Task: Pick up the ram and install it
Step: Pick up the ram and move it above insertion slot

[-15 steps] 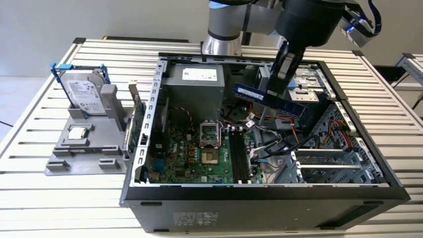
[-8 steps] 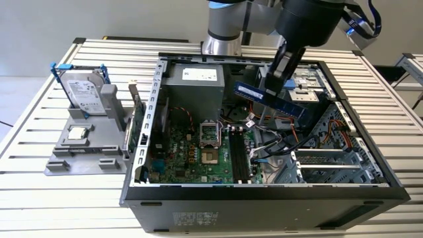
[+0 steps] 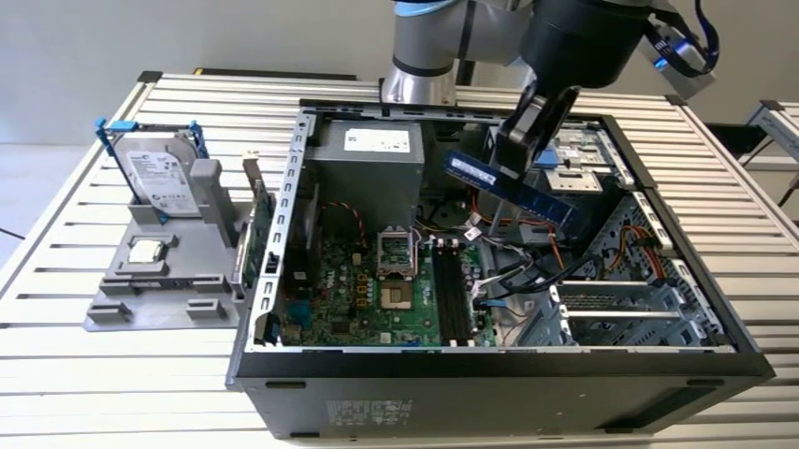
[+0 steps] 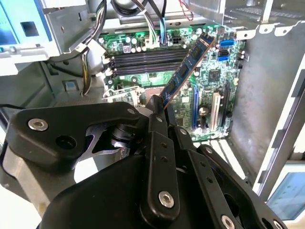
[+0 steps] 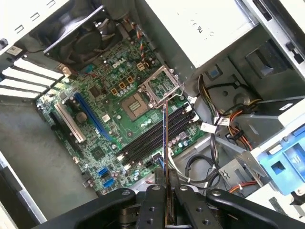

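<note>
at the exterior view's left, on the slatted table [image 3: 63,374], a grey fixture [image 3: 163,304] props the hard drive [image 3: 167,176] upright in its blue-tabbed frame and carries the square cpu chip [image 3: 148,251] flat below it. we judge the parts are staged there so each can be gripped cleanly.

toward the middle, the computer case [image 3: 500,383] lies on its side with the panel off, so the motherboard [image 3: 350,281] faces up and can be reached from above. just past the open cpu socket [image 3: 392,253] run the dark memory slots [image 3: 452,295], which look bare to us.

above them, in the upper middle of the exterior view, the gripper [image 3: 515,140] has its fingers closed on the ram [image 3: 512,190], pinching it near the middle. the stick hangs slanted over the case interior, clear of the board and not yet in a slot. we take the mid-length grip as a way to leave its long edges free.

in the second wrist view the ram [image 4: 188,67] juts from the gripper [image 4: 161,109] toward the memory slots [image 4: 143,59]. in the first wrist view the ram [image 5: 164,138] appears edge-on beyond the gripper [image 5: 166,177].

the gripped part is buried between the fingers. the arm is cut off by the exterior view's top edge. we cannot make out the slot latches or which edge carries the contacts.
</note>
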Motion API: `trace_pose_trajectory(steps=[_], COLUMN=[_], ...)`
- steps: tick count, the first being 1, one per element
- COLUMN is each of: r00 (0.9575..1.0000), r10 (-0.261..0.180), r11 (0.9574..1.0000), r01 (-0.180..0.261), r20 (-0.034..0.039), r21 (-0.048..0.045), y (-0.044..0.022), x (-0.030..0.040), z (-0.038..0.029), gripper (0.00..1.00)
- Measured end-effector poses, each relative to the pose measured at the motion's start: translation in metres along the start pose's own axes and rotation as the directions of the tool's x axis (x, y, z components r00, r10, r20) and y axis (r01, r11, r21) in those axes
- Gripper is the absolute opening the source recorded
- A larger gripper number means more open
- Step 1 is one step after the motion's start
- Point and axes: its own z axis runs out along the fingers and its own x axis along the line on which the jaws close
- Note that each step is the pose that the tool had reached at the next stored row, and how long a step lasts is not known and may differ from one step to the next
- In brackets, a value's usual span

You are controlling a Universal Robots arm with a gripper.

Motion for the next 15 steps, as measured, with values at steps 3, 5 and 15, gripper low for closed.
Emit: trace_pose_trajectory(steps=[3,5,15], r00=[0.9994,0.9983,0.9845], r10=[0.035,0.058,0.175], r11=[0.9994,0.9983,0.9844], r01=[-0.035,-0.058,-0.175], r20=[0.0017,0.0029,0.0079], r21=[-0.0026,-0.0044,-0.0137], y=[0.0000,0.0000,0.0000], x=[0.0000,0.0000,0.0000], z=[0.0000,0.0000,0.0000], gripper=[0.00,0.00,0.00])
